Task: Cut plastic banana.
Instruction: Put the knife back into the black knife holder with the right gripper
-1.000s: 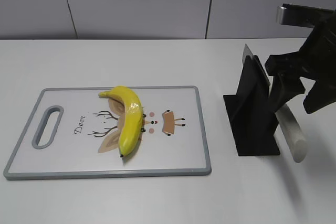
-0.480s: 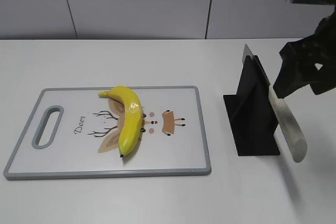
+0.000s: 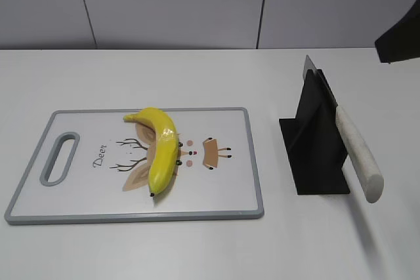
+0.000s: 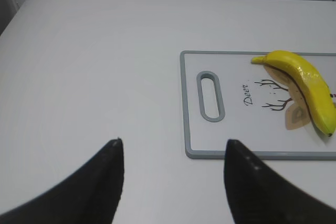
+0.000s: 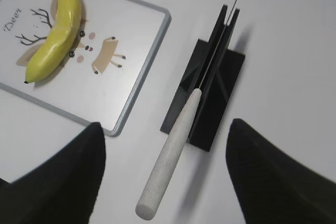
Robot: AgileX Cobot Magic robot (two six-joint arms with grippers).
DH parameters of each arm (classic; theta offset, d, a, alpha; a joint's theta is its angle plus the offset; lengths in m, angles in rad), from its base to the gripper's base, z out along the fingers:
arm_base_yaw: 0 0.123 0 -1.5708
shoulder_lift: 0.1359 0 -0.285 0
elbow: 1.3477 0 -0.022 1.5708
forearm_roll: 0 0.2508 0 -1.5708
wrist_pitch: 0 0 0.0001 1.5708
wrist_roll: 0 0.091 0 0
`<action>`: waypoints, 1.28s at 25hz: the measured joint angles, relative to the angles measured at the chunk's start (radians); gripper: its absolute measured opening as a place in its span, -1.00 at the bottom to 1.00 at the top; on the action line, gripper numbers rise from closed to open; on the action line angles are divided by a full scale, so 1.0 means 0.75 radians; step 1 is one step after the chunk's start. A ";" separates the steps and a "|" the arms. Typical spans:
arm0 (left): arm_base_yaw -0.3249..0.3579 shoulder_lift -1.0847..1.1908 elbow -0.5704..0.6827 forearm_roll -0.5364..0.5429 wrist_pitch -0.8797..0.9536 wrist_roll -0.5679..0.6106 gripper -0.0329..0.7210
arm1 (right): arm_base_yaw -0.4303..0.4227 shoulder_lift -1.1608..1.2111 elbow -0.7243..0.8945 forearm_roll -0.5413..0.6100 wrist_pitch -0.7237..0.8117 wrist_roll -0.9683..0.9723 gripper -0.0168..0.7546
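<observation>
The yellow plastic banana [image 3: 162,151] lies on a white cutting board [image 3: 216,195] with a grey rim and a deer drawing; it also shows in the left wrist view [image 4: 310,82] and the right wrist view [image 5: 55,24]. A knife with a speckled white handle [image 3: 357,152] rests in a black stand [image 3: 315,139], handle sticking out toward the front. My right gripper [image 5: 165,135] is open and empty, high above the handle [image 5: 170,150]. My left gripper [image 4: 173,153] is open and empty, left of the board's handle hole [image 4: 210,95].
The white table runs back to a grey panelled wall [image 3: 170,4]. The black stand [image 5: 210,93] sits right of the board's edge [image 5: 142,82]. Only a dark corner of the right arm [image 3: 400,34] shows at the exterior view's upper right.
My right arm has risen up and to the right, away from the knife handle, nearly leaving the exterior view. The knife stays in the stand. Banana and board have not moved.
</observation>
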 joint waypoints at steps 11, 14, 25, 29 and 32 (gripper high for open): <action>0.000 0.000 0.000 0.000 0.000 0.000 0.63 | 0.000 -0.598 0.427 0.075 -0.243 -0.258 0.45; 0.000 0.000 0.000 0.000 0.000 0.000 0.63 | 0.000 -0.771 0.526 0.076 -0.252 -0.307 0.45; 0.000 0.000 0.000 0.000 0.000 0.000 0.63 | 0.000 -1.260 0.646 0.111 -0.067 -0.319 0.45; 0.000 0.000 0.000 0.000 0.000 0.000 0.63 | 0.000 -1.408 0.646 0.107 0.036 -0.320 0.45; 0.000 0.000 0.000 0.000 0.000 0.000 0.63 | 0.000 -1.476 0.646 0.068 0.104 -0.236 0.45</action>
